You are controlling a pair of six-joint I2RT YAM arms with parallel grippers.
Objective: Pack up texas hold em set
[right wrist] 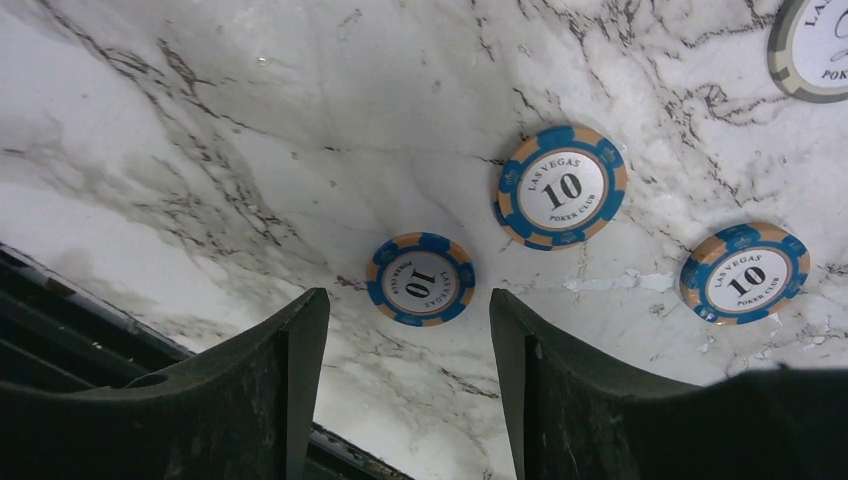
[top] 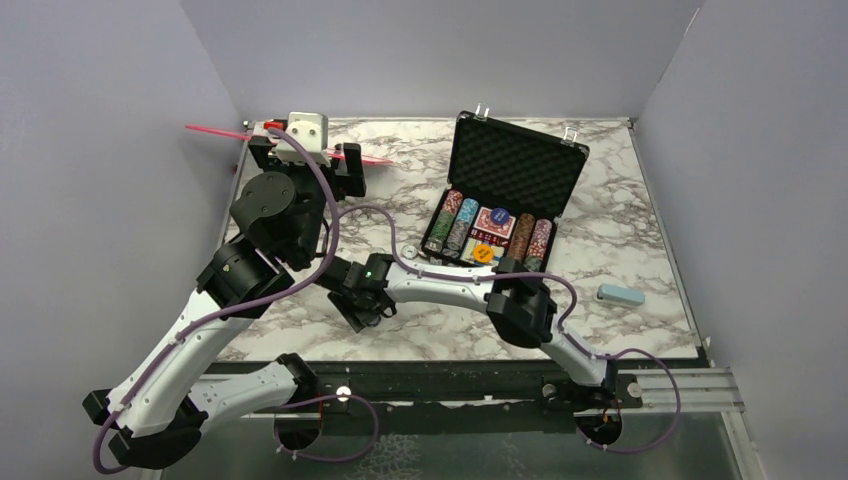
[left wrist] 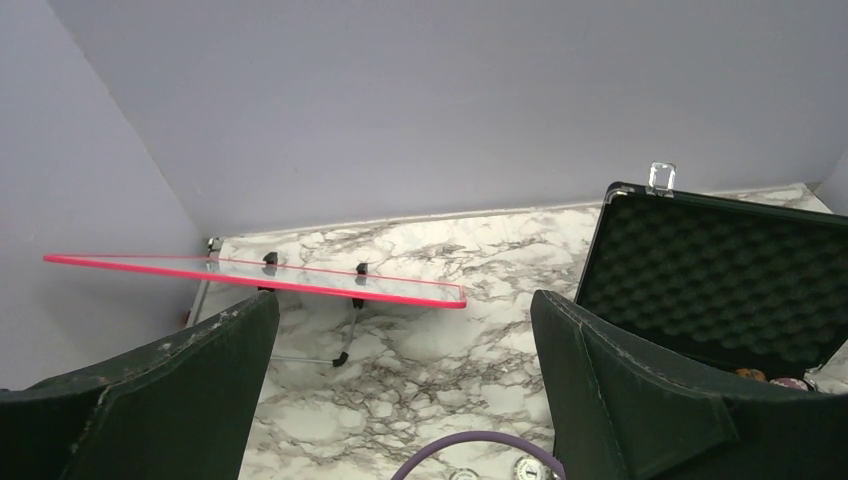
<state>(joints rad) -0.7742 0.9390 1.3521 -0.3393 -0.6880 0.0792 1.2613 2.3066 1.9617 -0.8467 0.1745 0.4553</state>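
Note:
The black briefcase [top: 470,262] lies open at the back right of the table, its foam-lined lid [top: 518,165] upright, with rows of chips [top: 455,222] and card decks [top: 492,222] inside. The lid also shows in the left wrist view [left wrist: 720,270]. Three loose blue "10" chips lie on the marble in the right wrist view; the nearest chip [right wrist: 420,279] sits just ahead of the gap of my open, empty right gripper [right wrist: 408,300], which is low near the table's front edge [top: 358,318]. My left gripper [left wrist: 405,300] is open and empty, raised at the back left [top: 352,170].
A pink strip on wire legs [left wrist: 260,278] stands at the back left, ahead of the left gripper. A light-blue block [top: 620,294] lies at the right. Part of a white chip [right wrist: 815,45] shows beyond the blue ones. Grey walls enclose the table.

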